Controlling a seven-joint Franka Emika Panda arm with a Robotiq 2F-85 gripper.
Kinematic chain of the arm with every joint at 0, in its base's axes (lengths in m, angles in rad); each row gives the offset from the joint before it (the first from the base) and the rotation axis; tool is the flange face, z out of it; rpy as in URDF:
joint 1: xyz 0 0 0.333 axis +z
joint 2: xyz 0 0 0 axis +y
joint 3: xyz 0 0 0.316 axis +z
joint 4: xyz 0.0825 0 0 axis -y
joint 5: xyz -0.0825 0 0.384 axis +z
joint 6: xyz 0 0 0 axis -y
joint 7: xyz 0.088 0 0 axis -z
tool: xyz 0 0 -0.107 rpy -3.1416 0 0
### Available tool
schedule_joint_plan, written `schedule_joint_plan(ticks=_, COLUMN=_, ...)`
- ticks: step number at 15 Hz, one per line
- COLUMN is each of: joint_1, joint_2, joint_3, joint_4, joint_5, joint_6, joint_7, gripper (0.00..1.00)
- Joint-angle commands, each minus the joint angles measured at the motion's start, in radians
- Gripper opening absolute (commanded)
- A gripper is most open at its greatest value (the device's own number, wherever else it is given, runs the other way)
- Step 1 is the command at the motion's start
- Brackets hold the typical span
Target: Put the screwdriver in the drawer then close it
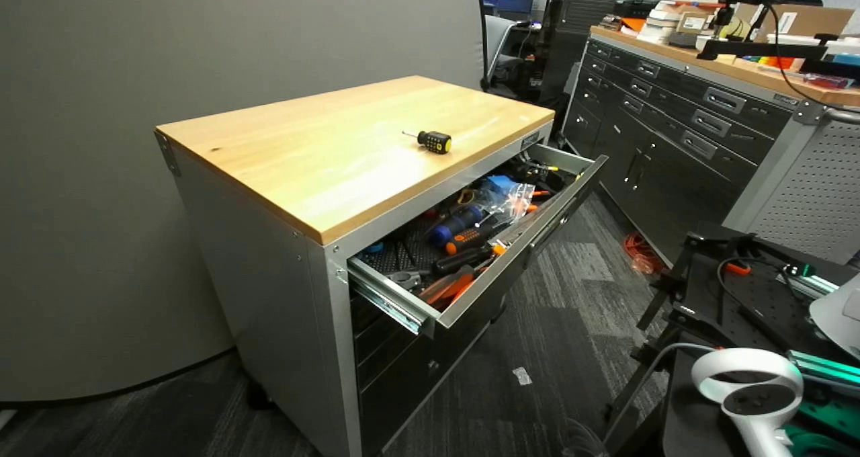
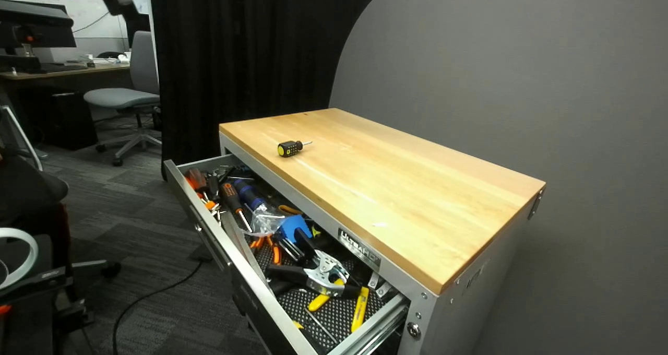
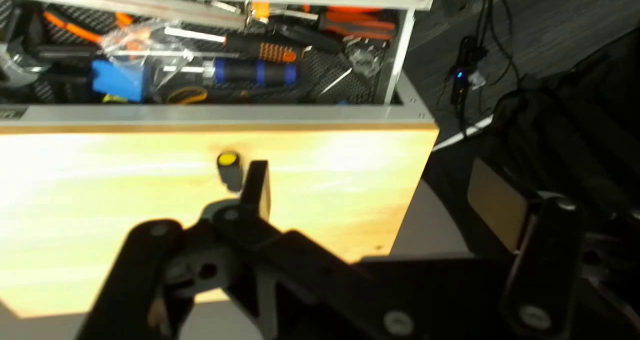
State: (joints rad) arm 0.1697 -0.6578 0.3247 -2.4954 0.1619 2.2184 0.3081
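Wrist view: your hand [image 3: 378, 197] is gaping, the screwdriver [image 3: 231, 174] lying left of its grasp (handle [image 3: 228, 159] facing the drawer [image 3: 401, 55]).

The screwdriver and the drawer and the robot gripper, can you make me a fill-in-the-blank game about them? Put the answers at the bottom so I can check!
1. The screwdriver has a fat round end that is mostly coloured ____.
2. The number of screwdrivers lying on the wooden top is ____.
3. The drawer is not shut; it is ____.
4. The gripper has its jaws wide apart and is holding ____.

Missing words: yellow; one; open; nothing.
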Motion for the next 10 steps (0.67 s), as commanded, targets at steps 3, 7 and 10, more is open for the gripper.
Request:
schedule_joint_plan(ticks=3, joint_1=-0.027, joint_2=-0.017, joint_3=-0.044, joint_4=0.047, joint_5=-0.045, joint_6=-0.017, joint_7=-0.002, gripper=1.00)
schedule_joint_plan(ticks=7, joint_1=-0.018, joint_2=0.047, joint_3=-0.040, joint_4=0.050, joint_5=-0.031, joint_6=0.000, joint_7=-0.001, gripper=1.00)
schedule_joint_plan(ticks=10, joint_1=-0.023, joint_2=0.119, joint_3=-0.016, joint_4=0.056, joint_5=-0.050, joint_6=0.020, joint_7=0.017, gripper=1.00)
